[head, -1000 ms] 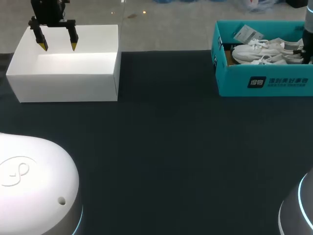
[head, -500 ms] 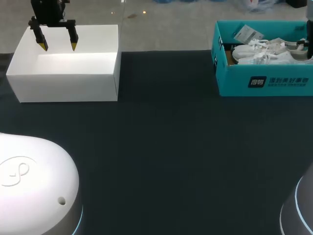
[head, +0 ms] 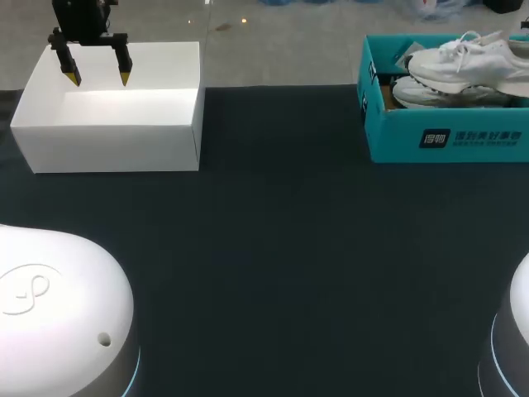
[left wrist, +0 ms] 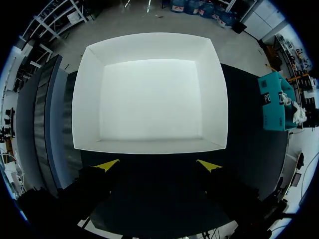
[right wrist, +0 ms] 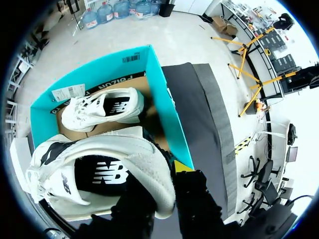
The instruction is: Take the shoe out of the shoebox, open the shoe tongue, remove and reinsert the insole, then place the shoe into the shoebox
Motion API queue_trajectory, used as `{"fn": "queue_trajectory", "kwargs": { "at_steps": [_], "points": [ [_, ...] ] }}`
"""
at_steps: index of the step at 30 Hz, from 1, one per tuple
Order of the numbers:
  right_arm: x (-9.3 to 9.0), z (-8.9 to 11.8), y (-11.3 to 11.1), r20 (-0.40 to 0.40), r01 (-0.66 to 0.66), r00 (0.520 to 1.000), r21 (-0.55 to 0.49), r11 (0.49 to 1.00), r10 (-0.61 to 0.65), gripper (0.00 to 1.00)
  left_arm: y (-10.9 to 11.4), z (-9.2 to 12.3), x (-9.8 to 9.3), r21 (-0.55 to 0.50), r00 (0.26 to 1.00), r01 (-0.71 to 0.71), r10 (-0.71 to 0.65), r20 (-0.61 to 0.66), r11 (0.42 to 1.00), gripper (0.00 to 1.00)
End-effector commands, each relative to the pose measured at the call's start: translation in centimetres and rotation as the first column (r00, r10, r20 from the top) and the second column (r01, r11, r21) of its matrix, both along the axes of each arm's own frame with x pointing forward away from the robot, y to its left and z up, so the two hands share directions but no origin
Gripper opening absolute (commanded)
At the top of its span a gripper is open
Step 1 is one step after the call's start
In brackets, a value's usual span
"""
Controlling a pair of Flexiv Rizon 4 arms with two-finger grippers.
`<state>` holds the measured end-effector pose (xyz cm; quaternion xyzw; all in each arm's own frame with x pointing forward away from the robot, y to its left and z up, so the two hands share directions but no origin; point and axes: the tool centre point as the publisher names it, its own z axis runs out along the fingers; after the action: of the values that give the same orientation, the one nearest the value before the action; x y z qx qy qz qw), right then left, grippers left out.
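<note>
A white sneaker (head: 468, 59) hangs just above the teal shoebox (head: 446, 139) at the table's far right. In the right wrist view my right gripper (right wrist: 167, 174) is shut on the heel of this sneaker (right wrist: 99, 174); only one yellow fingertip (right wrist: 181, 167) shows past it. Below it, a second white sneaker (right wrist: 104, 109) lies on the box's cardboard floor, and it is also seen in the head view (head: 446, 93). My left gripper (head: 99, 78) hangs open over the white box (head: 107, 124) at the far left, nothing between its fingers (left wrist: 158, 165).
The white box (left wrist: 149, 94) is open-topped and holds nothing. A paper tag (right wrist: 67, 92) lies in a corner of the shoebox (right wrist: 164, 99). Dark tabletop (head: 273, 248) spans the space between the two boxes. Both arm bases stand at the near corners.
The right gripper has lifted the sneaker from inside the shoebox to above its rim. The left arm has not moved.
</note>
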<state>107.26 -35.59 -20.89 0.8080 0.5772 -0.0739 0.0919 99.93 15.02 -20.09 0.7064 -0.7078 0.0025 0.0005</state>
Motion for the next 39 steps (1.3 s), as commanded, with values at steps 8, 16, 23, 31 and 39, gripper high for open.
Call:
{"fn": "queue_trajectory", "kwargs": {
  "at_steps": [8, 16, 23, 31, 39],
  "points": [
    [-2.8, 7.1, 2.4, 0.045, -0.023, 0.999, 0.001, 1.000, 0.023, 0.00, 0.0, 0.0, 0.0, 0.002, 1.000, -0.001, 0.001, -0.001, 1.000, 1.00],
    [-3.2, 7.6, 2.9, 0.055, -0.011, 0.998, 0.011, 1.000, 0.010, 0.00, 0.0, 0.0, 0.0, 0.002, 1.000, -0.001, 0.001, -0.001, 1.000, 1.00],
    [-3.2, 7.6, 2.9, 0.055, -0.011, 0.998, 0.011, 1.000, 0.010, 0.00, 0.0, 0.0, 0.0, 0.002, 1.000, -0.001, 0.001, -0.001, 1.000, 1.00],
    [-3.2, 7.6, 2.9, 0.055, -0.011, 0.998, 0.011, 1.000, 0.010, 0.00, 0.0, 0.0, 0.0, 0.002, 1.000, -0.001, 0.001, -0.001, 1.000, 1.00],
    [-3.5, 7.3, 3.2, 0.050, -0.020, 0.999, 0.020, 1.000, 0.019, 0.00, 0.0, 0.0, 0.0, 0.002, 1.000, -0.001, 0.001, -0.001, 1.000, 1.00]
  ]
}}
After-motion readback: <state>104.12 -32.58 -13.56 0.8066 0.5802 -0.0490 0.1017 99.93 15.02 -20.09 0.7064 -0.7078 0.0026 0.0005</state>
